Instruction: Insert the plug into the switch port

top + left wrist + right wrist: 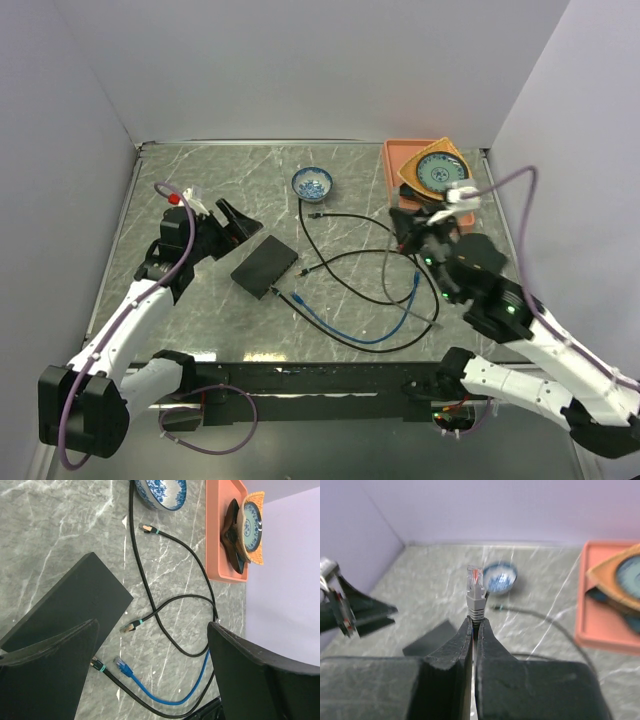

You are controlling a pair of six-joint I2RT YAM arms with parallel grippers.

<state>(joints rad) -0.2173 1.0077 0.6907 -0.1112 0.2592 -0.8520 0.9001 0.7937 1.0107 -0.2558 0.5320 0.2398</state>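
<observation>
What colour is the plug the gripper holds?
The plug is grey with a clear tip; best in right wrist view.

Far-left part of the table [220, 170] is bare marble, so there's easy room there. The left hand [236, 222] sits wide open just behind the switch [265, 265]. The right side is the messy bit: looping black cables [159, 611] and a blue cable [172, 702] sprawl between the switch and the right hand [474, 622] pinching the plug [475, 592]. Loose cable ends lie by the switch's near edge. The bowl [312, 183] sits at the back middle and the tray [393, 160] at the back right.

Marble table [200, 170]: switch [265, 266], cables [124, 668], bowl [312, 183], tray [392, 170].
</observation>
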